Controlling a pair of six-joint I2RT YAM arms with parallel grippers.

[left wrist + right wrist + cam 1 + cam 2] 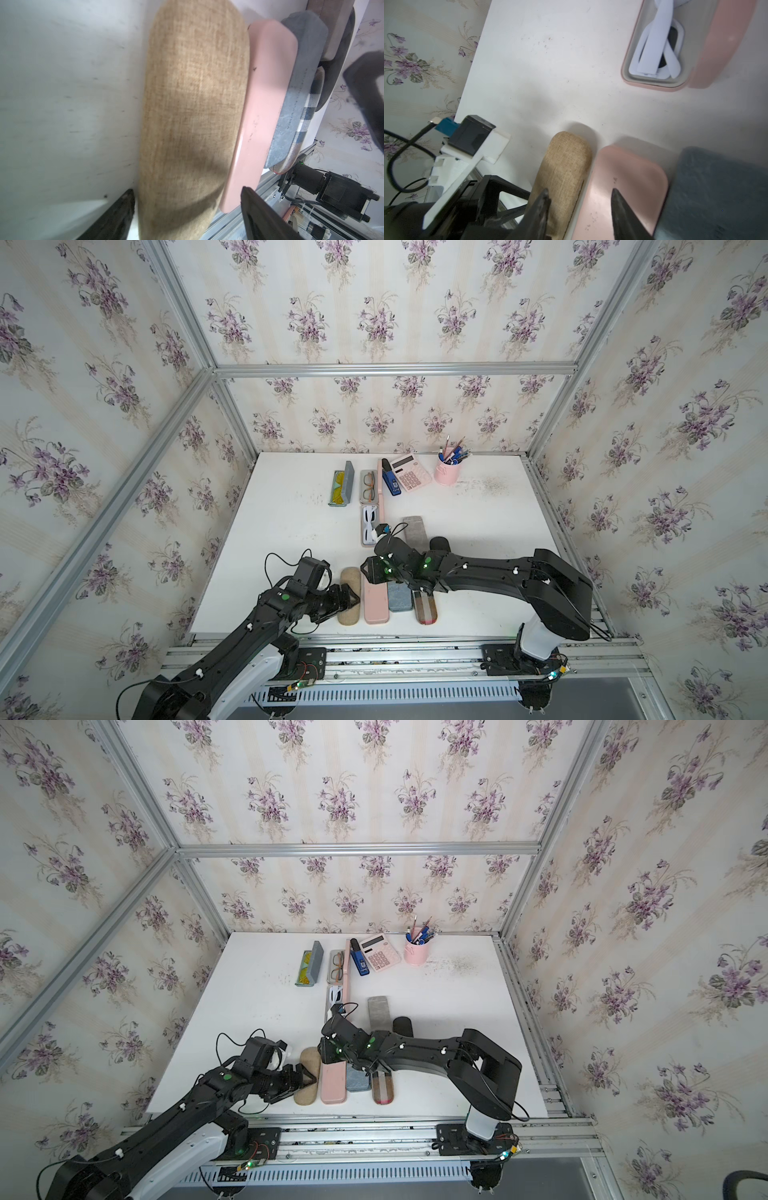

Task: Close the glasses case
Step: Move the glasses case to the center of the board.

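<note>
Left gripper (187,190): jaws wide, straddling the near end of the tan fabric case (193,104), not clamped.
Right gripper (579,190): jaws partly apart, empty, above the tan fabric case's seam with the closed pink case (268,93).
Tan fabric case: lid down, left end of the front row on the white table (478,510).
Row neighbours: closed pink case, blue-grey case (301,83), plaid case (307,116).
Writing: lettering along the blue-grey case's side, too blurred to read.
Further back: open pink case (654,85) holding white sunglasses (654,47).

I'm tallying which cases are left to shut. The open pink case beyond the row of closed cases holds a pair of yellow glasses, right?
Not quite. The glasses in that open pink case have white frames, not yellow, as the right wrist view shows clearly. The yellow pair lies in the grey case further back, as seen in a top view.
</note>
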